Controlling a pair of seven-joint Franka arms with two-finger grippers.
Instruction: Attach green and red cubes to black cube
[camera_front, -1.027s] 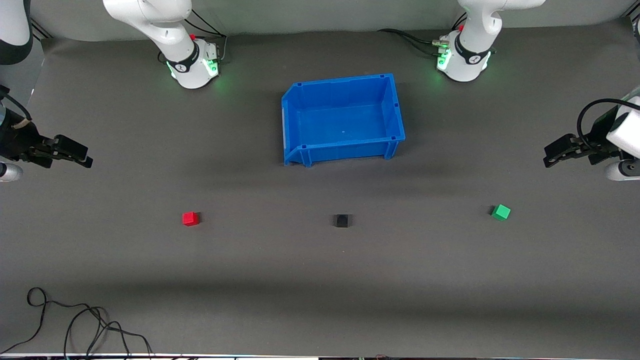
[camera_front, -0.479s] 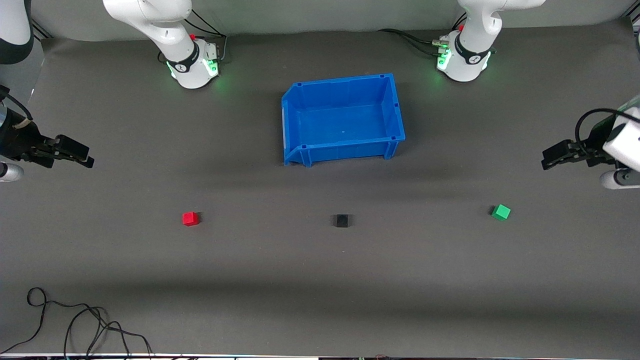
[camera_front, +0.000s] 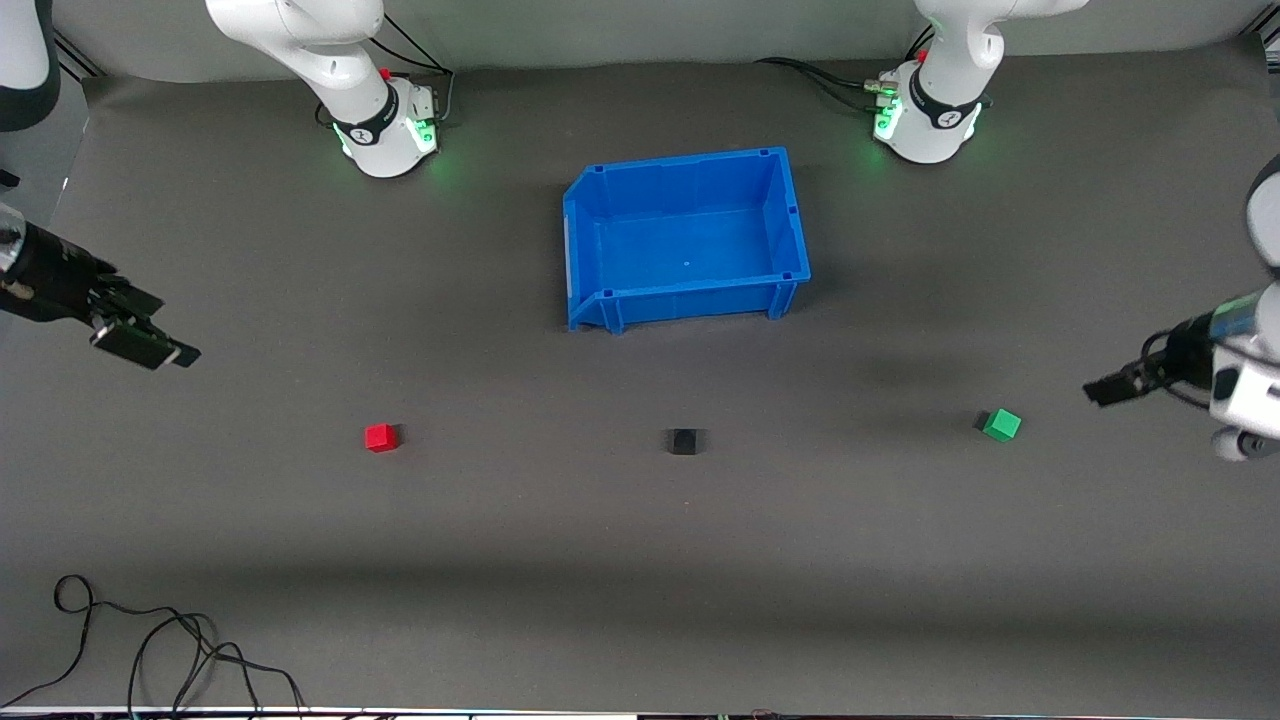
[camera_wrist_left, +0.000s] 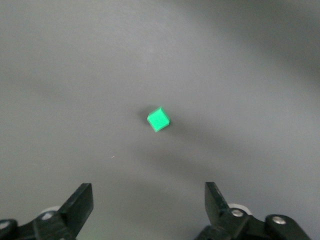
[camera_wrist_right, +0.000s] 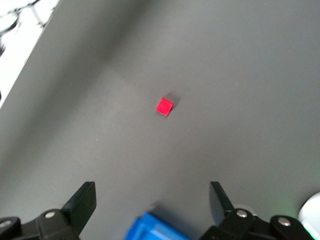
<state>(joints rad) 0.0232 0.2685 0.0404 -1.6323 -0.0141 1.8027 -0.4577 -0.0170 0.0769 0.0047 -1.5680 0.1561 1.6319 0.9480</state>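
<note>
The black cube (camera_front: 683, 441) sits on the mat near the table's middle, nearer the camera than the blue bin. The red cube (camera_front: 380, 437) lies in line with it toward the right arm's end and shows in the right wrist view (camera_wrist_right: 164, 106). The green cube (camera_front: 1001, 425) lies toward the left arm's end and shows in the left wrist view (camera_wrist_left: 158, 119). My right gripper (camera_front: 150, 345) hangs open and empty in the air over the mat's end, well apart from the red cube; its open fingers frame the right wrist view (camera_wrist_right: 152, 200). My left gripper (camera_front: 1100, 388) hangs open and empty beside the green cube; its open fingers frame the left wrist view (camera_wrist_left: 149, 202).
An empty blue bin (camera_front: 790, 215) stands between the two arm bases, and a corner of it shows in the right wrist view (camera_wrist_right: 150, 229). A loose black cable (camera_front: 150, 640) lies on the mat near the front corner at the right arm's end.
My left gripper has swung down toward the green cube. My right gripper has turned and shifted a little toward the red cube. The cubes have not moved.
</note>
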